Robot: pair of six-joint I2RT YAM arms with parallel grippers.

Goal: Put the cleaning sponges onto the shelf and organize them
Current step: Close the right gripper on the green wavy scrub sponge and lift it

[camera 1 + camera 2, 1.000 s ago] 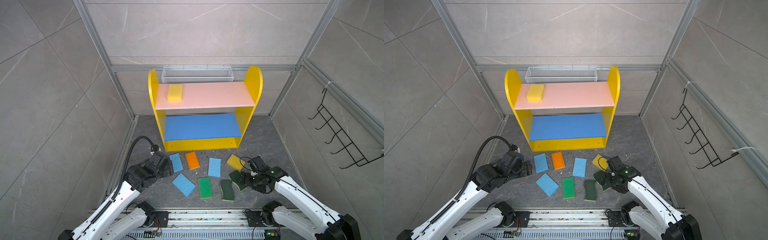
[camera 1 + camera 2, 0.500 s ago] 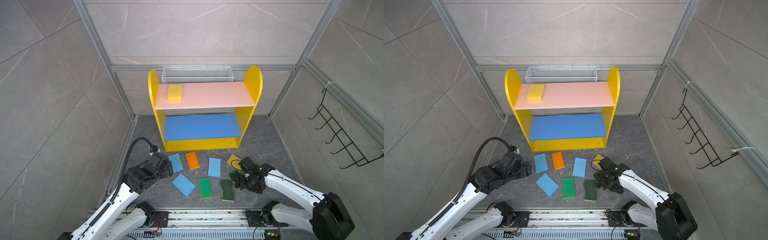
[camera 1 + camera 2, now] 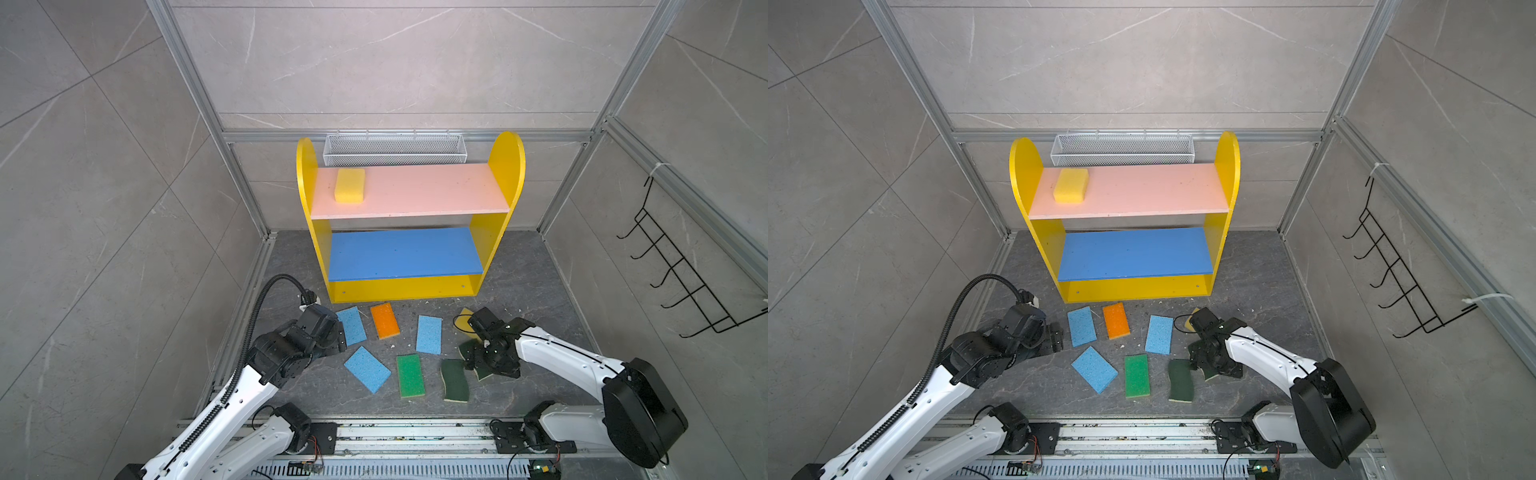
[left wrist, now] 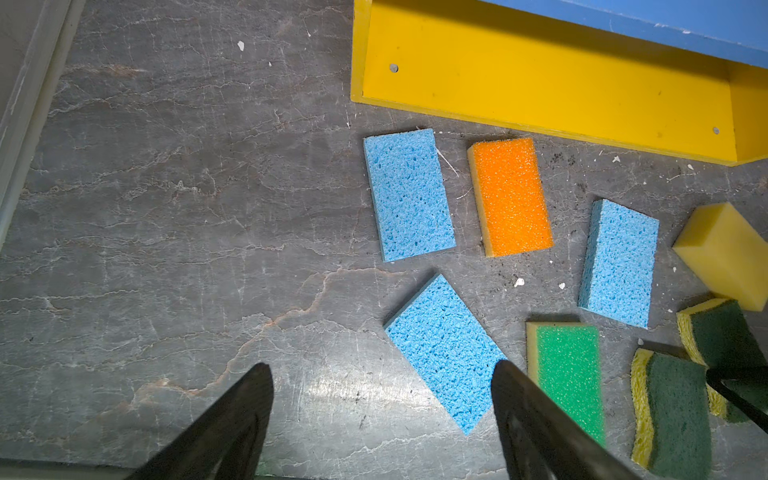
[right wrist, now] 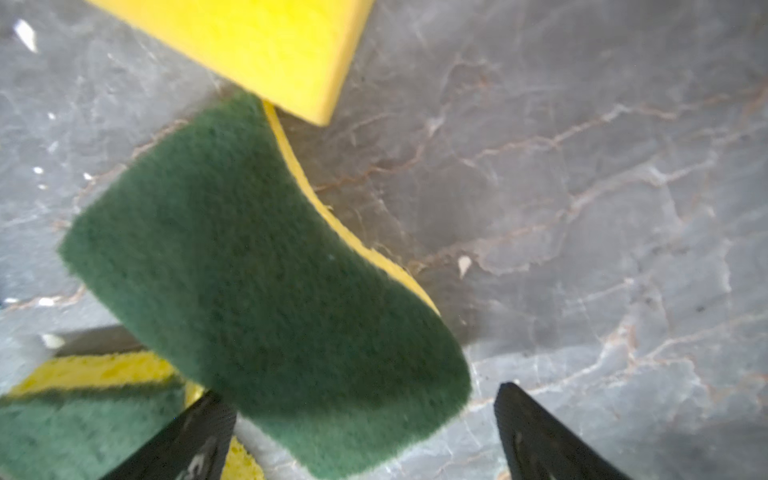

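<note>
The yellow shelf [image 3: 415, 191] stands at the back with one thick yellow sponge [image 3: 350, 185] on its pink board. On the floor in front lie three light blue sponges [image 3: 351, 326] [image 3: 429, 334] [image 3: 367, 369], an orange one [image 3: 385, 320], a bright green one [image 3: 410, 375], a yellow one [image 3: 464, 318] and two dark green scourers [image 3: 455, 380]. My right gripper [image 5: 361, 415] is open low over the second scourer [image 5: 266, 266], whose end lies between the fingers. My left gripper [image 4: 380, 395] is open over bare floor beside a blue sponge [image 4: 444, 353].
A white mesh basket [image 3: 395, 149] hangs behind the shelf. A black hook rack [image 3: 681, 270] is on the right wall. Tiled walls and metal rails [image 3: 249, 291] close in the floor. White crumbs dot the dark floor.
My right gripper has shifted left and come down over the scourer beside the yellow sponge, its elbow swinging to the left. The left arm has hardly moved.
</note>
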